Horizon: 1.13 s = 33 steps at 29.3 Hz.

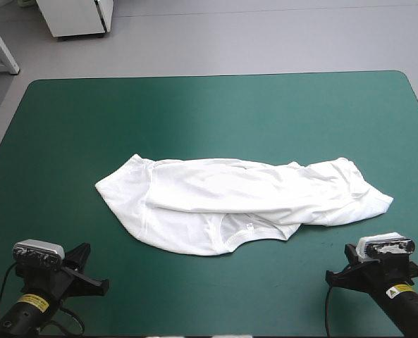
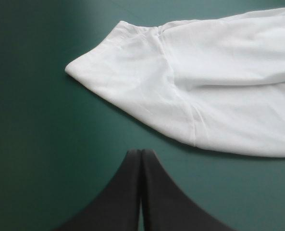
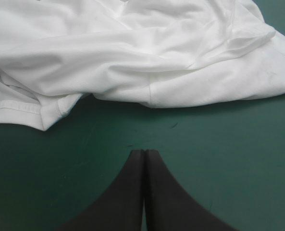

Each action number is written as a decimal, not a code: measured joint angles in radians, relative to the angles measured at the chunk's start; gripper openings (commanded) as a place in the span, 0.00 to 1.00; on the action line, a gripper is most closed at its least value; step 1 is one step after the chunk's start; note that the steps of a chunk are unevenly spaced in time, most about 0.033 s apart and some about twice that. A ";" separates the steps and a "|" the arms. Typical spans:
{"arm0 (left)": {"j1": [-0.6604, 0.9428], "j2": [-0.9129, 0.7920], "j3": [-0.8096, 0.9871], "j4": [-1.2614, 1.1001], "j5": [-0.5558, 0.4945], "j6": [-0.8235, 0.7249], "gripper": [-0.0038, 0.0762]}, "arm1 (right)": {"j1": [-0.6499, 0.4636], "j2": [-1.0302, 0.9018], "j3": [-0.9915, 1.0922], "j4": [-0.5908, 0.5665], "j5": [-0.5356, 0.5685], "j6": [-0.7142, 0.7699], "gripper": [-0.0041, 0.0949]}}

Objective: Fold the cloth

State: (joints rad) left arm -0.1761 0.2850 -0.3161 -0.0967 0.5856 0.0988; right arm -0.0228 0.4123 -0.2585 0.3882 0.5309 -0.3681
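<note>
A white T-shirt [image 1: 237, 201] lies loosely doubled over in the middle of the teal-green table, its collar and label toward the near edge. My left gripper [image 1: 89, 271] rests near the front left corner, shut and holding nothing. In the left wrist view the left gripper [image 2: 141, 153] points at the T-shirt [image 2: 209, 91], whose sleeve end lies a short way ahead. My right gripper [image 1: 346, 264] sits near the front right, also shut and holding nothing. In the right wrist view the right gripper [image 3: 144, 153] stops just short of the T-shirt [image 3: 132, 53] and its hem.
Bare teal-green cover [image 1: 216, 120] surrounds the shirt on all sides, wide toward the far edge. Beyond the table's far left stands a white cabinet [image 1: 75, 17].
</note>
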 measured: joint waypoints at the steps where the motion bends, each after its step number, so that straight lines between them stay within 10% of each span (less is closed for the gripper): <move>1: 0.000 0.000 0.000 0.000 0.000 0.000 0.04 | 0.000 0.000 0.000 0.000 0.000 0.000 0.02; 14: 0.000 0.000 0.000 0.000 0.000 0.000 0.04 | 0.000 0.000 -0.001 -0.004 0.001 0.000 0.04; 19: 0.000 0.035 -0.040 0.000 0.042 0.000 0.05 | 0.000 0.026 -0.096 -0.129 0.081 0.113 0.23; 26: 0.000 0.254 -0.295 0.000 0.142 0.000 0.46 | 0.000 0.168 -0.365 -0.231 0.302 0.260 0.82; 29: 0.000 0.358 -0.424 0.000 0.166 0.000 0.65 | 0.000 0.209 -0.463 -0.230 0.386 0.268 0.85; 33: 0.000 0.545 -0.569 0.025 0.270 -0.024 0.66 | 0.000 0.234 -0.549 -0.240 0.470 0.302 0.84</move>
State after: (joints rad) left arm -0.1761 0.8299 -0.8855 -0.0722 0.8555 0.0752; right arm -0.0228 0.6464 -0.8070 0.1478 1.0007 -0.0663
